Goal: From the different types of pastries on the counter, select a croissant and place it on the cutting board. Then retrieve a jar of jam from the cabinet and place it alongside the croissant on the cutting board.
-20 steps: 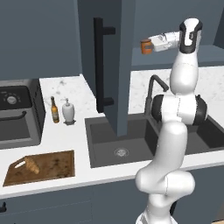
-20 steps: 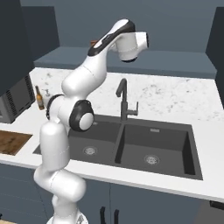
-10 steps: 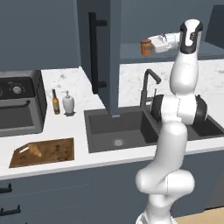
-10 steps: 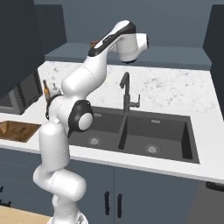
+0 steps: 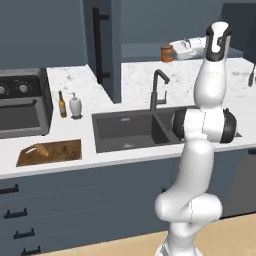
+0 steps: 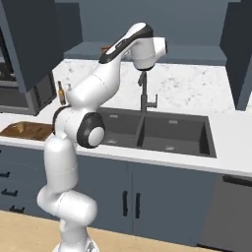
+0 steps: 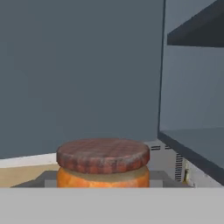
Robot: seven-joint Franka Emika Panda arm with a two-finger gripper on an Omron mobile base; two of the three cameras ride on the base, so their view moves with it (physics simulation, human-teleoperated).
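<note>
The jam jar [image 5: 167, 52], orange with a reddish checked lid, is held high in front of the upper cabinet by my gripper [image 5: 171, 51], which is shut on it. The hand view shows the jar [image 7: 103, 164] close up at the bottom, its lid towards the camera. The wooden cutting board [image 5: 60, 151] lies on the counter left of the sink, with the croissant [image 5: 39, 149] on its left end. From the right base view the board [image 6: 30, 132] shows at the far left and the jar [image 6: 105, 49] peeks out behind the arm.
A double sink [image 5: 132, 131] with a dark faucet [image 5: 156, 87] lies below the arm. A brown bottle [image 5: 62, 105] and a white soap dispenser [image 5: 75, 106] stand beside a dark oven [image 5: 22, 105]. A cabinet door [image 5: 102, 47] hangs open.
The whole picture has shifted and widened, so the base has driven back from the counter. The jar stays in the shut gripper at the same height.
</note>
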